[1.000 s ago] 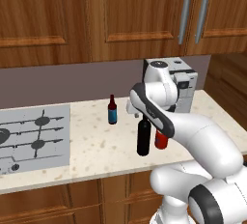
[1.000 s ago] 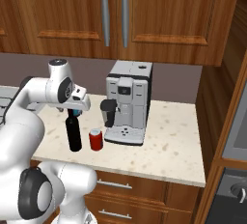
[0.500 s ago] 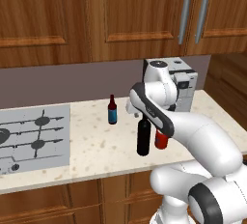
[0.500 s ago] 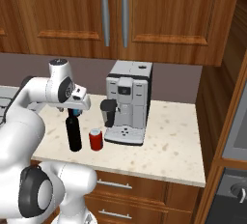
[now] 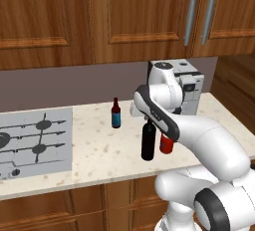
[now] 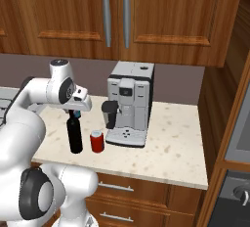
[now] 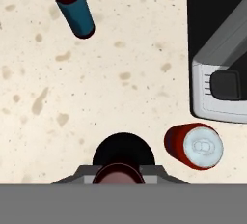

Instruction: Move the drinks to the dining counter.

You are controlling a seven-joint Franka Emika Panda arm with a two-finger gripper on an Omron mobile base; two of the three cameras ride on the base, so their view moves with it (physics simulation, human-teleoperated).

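A tall black wine bottle (image 5: 148, 144) (image 6: 74, 137) stands upright near the counter's front edge. My gripper (image 5: 148, 121) (image 6: 74, 114) (image 7: 118, 177) sits over its top, shut on the neck; in the hand view the bottle's cap and shoulders (image 7: 123, 153) show between the finger tips. A small red can (image 5: 167, 144) (image 6: 97, 141) (image 7: 195, 146) stands just right of the bottle, not touching it. The short dark-red bottle with a blue label (image 5: 116, 115) (image 7: 72, 3) stands farther back and to the left. The dining counter is out of view.
A silver and black coffee machine (image 5: 187, 88) (image 6: 129, 103) (image 7: 217, 49) stands close behind the can. A grey stovetop (image 5: 32, 140) lies at the counter's left end. Wooden cabinets hang above the beige speckled counter (image 6: 171, 143), which has bare room to the right.
The jaws have closed on the wine bottle's neck. The arm, the bottles and the can have kept their places.
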